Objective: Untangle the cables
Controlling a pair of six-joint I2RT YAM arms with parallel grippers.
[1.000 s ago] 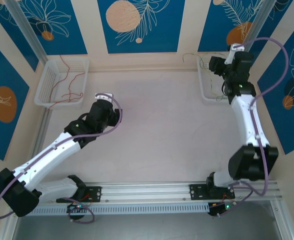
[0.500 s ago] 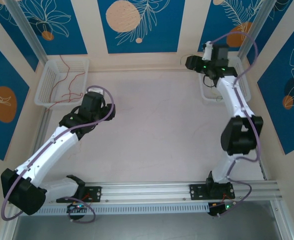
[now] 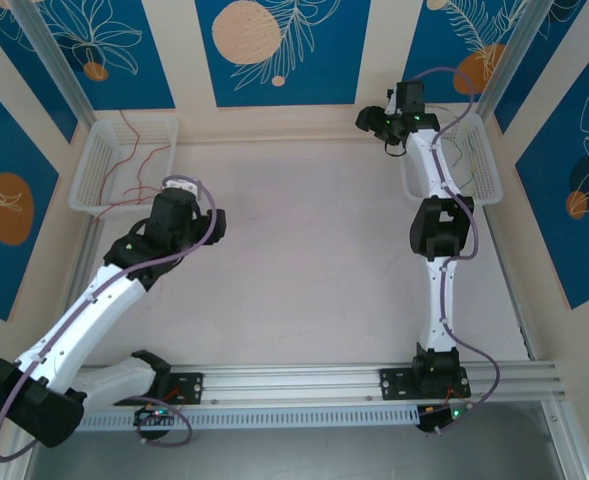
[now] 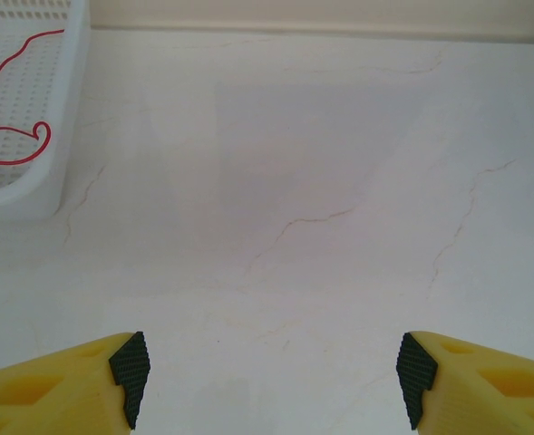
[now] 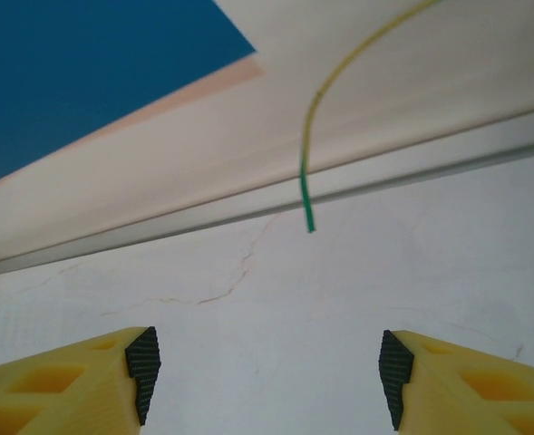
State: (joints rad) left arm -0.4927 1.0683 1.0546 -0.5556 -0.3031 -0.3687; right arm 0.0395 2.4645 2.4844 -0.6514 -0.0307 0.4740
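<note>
Left basket [image 3: 86,175]: white mesh, in the far left corner of the tabletop [image 3: 304,260], with red cables [image 4: 22,50] looped loosely inside.
Left gripper [image 4: 271,381]: hovers over bare tabletop just right of that basket, yellow fingers spread wide with nothing between them. The red cables lie ahead and to its left, well clear of both pads.
Right gripper [image 5: 267,376]: up at the far wall, fingers apart and empty. A yellow-green cable [image 5: 305,154] runs down across the wall ahead of the gap and ends in a green tip, touching neither finger.
Right basket [image 3: 489,170]: white mesh, in the far right corner, just right of that gripper, with faint pale strands inside.
</note>
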